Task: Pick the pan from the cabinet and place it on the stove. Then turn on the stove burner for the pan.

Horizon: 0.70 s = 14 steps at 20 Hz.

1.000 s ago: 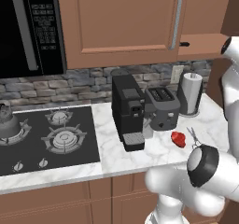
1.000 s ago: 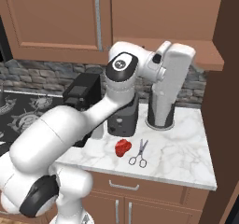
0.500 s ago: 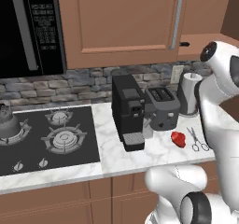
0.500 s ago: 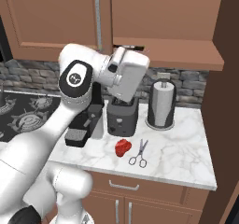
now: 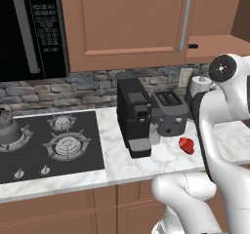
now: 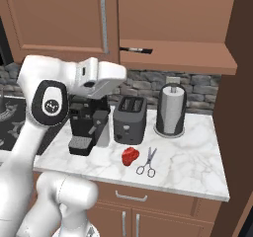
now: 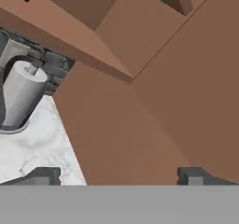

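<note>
Counter [image 6: 188, 157] | arm swung left since earlier | end effector [image 7: 119, 176] spread, empty

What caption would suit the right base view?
White arm swings over a marble counter holding toaster, scissors and paper towels.

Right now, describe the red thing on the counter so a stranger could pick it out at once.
Start at the white marble counter right of the stove. In front of the grey toaster, just left of the scissors, lies the small red object. It is the counter's one bright red item, low and lumpy beside taller dark appliances; what it is cannot be told.
</note>
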Motion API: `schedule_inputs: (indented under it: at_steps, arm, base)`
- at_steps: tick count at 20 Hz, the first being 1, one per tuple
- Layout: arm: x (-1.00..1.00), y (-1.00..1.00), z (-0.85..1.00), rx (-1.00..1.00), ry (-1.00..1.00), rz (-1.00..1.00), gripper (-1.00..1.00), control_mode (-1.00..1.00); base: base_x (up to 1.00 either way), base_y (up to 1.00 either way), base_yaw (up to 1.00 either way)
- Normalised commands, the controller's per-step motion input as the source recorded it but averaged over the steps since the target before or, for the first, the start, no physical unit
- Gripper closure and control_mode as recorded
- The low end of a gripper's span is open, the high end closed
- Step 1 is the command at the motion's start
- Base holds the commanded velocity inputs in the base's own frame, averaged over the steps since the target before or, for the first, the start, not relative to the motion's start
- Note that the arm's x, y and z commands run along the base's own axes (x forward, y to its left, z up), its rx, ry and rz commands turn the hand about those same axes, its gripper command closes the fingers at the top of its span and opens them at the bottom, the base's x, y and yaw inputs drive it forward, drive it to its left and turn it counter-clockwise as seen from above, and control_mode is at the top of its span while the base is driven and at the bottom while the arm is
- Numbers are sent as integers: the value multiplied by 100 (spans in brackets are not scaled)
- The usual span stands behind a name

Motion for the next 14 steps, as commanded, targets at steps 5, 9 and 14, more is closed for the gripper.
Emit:
schedule_inputs:
  at_steps: [5, 9, 14]
  arm:
    - [3, 48, 5, 10, -34, 31, -100, -100]
    - [9, 45, 6, 12, -31, 30, -100, -100]
    - [29, 56, 14, 9, -32, 30, -100, -100]
  base:
    - [0, 0, 0]
    - [0, 0, 0]
    - [0, 0, 0]
